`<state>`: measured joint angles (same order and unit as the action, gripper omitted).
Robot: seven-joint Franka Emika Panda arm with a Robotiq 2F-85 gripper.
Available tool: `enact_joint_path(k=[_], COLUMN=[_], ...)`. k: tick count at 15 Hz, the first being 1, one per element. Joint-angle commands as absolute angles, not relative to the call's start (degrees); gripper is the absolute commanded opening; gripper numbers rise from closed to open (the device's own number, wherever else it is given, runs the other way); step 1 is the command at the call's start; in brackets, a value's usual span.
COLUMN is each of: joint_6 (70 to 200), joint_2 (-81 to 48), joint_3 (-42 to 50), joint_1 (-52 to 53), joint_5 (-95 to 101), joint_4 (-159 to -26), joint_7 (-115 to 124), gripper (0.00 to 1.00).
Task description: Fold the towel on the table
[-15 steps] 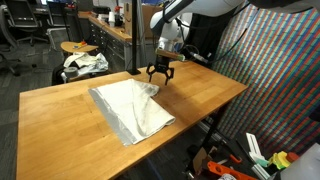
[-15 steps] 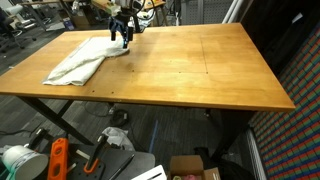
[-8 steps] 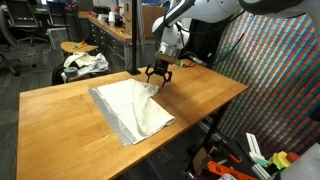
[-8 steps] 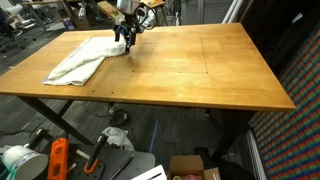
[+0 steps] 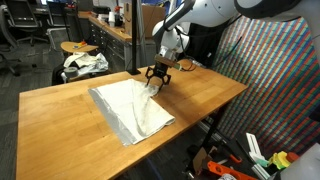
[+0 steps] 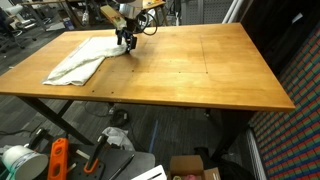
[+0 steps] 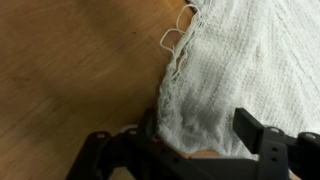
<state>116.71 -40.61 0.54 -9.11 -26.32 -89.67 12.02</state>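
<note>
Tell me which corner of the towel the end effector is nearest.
The corner of the towel that points toward the robot arm. The open end effector sits right at it, with the cloth's edge between its fingers; the other three corners lie farther off.

Wooden table (image 5: 205,95), bare top, light grain. Behind it are a workbench (image 5: 108,28), a round stool (image 5: 78,47) and a black office chair (image 5: 18,40). Multicoloured patterned panel (image 5: 275,70) along one side. Dark floor (image 6: 185,130); cardboard box (image 6: 195,167) lies beside the table.

There was one white towel (image 5: 132,108), one wooden table (image 5: 60,125), one gripper (image 5: 158,80) at the towel's one o'clock corner, and one stool (image 5: 78,47) at ten o'clock.
</note>
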Motion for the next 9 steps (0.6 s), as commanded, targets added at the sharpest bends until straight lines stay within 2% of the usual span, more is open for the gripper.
enact_joint_path(k=[1,6,9], joint_6=[118.0,117.6,117.4], joint_2=[-41.2,-41.3,-41.2], joint_3=[-0.2,-0.5,-0.7], joint_1=[-9.8,-9.8,-9.7], joint_5=[-27.9,-27.8,-28.0], joint_4=[-89.0,-89.1,-89.2], joint_7=[10.5,10.3,10.1], gripper=[0.51,0.16,0.11])
